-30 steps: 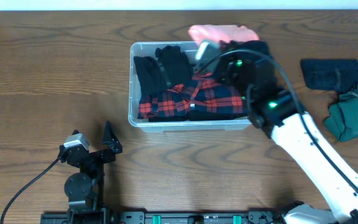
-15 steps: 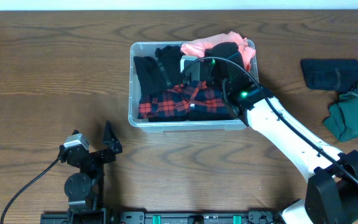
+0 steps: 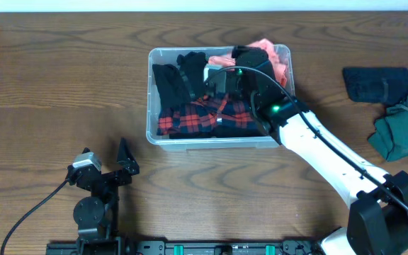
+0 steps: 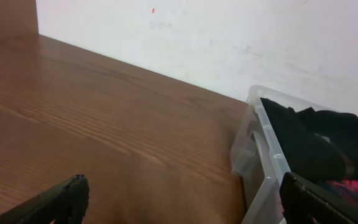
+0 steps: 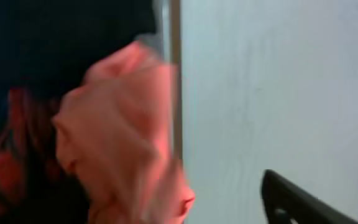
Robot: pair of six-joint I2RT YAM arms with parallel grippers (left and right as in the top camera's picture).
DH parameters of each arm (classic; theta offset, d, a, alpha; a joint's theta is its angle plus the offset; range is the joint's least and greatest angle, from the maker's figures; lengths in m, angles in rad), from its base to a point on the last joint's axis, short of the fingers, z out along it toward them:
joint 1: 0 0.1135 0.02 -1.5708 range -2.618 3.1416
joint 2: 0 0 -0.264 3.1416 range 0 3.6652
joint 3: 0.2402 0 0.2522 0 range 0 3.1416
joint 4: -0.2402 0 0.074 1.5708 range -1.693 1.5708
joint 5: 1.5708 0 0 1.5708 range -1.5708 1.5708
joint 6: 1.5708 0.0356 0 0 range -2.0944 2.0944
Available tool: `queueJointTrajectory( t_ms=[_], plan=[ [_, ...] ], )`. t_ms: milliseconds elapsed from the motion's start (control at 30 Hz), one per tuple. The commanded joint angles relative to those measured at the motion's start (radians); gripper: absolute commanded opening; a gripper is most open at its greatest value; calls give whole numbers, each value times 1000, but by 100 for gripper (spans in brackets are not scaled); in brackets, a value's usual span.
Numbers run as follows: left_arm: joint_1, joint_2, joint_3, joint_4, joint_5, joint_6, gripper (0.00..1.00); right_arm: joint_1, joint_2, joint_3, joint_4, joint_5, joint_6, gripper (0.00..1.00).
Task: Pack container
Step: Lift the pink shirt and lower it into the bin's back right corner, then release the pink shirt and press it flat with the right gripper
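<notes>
The container [image 3: 149, 92] sits at the far middle of the worktop [image 3: 62, 85], holding black garments [image 3: 167, 83], a plaid shirt [image 3: 183, 120] and pink cloth [image 3: 282, 69]. The right arm [image 3: 331, 156] reaches into it. The right fingers [image 5: 291, 199] are apart. The left fingers [image 4: 67, 193] are wide apart, well clear of the container.

Brown wooden table [image 3: 48, 85]. A clear container [image 3: 211, 142] of clothes sits just off centre, toward 12 o'clock. At 3 o'clock lie a folded dark cloth [image 3: 377, 83] and, just beside it, possibly touching, a green garment [image 3: 402, 134].
</notes>
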Motion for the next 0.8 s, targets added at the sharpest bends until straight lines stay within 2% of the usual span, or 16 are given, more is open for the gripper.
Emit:
queueJointTrajectory(
  t_ms=[0,100,167,233,267,367,500,767],
  plan=[
    [-2,-5,-22,-36,-9,2,98,19,-17,42,8,7,136,86],
    [-2,-5,-22,-36,-9,2,98,29,-46,64,8,7,205,87],
    [-2,-5,-22,-36,-9,2,98,29,-74,79,8,0,319,89],
    [-2,-5,-22,-36,-9,2,98,27,-101,94,8,-8,480,84],
    [-2,-5,-22,-36,-9,2,98,24,-109,98,8,-13,556,77],
    [-2,-5,-22,-36,-9,2,98,10,-121,103,-5,-74,790,51],
    [-2,-5,-22,-36,-9,2,98,-12,-93,102,-72,-175,963,1],
    [-2,-5,-22,-36,-9,2,98,-13,58,102,-113,-190,1148,1]
  ],
)
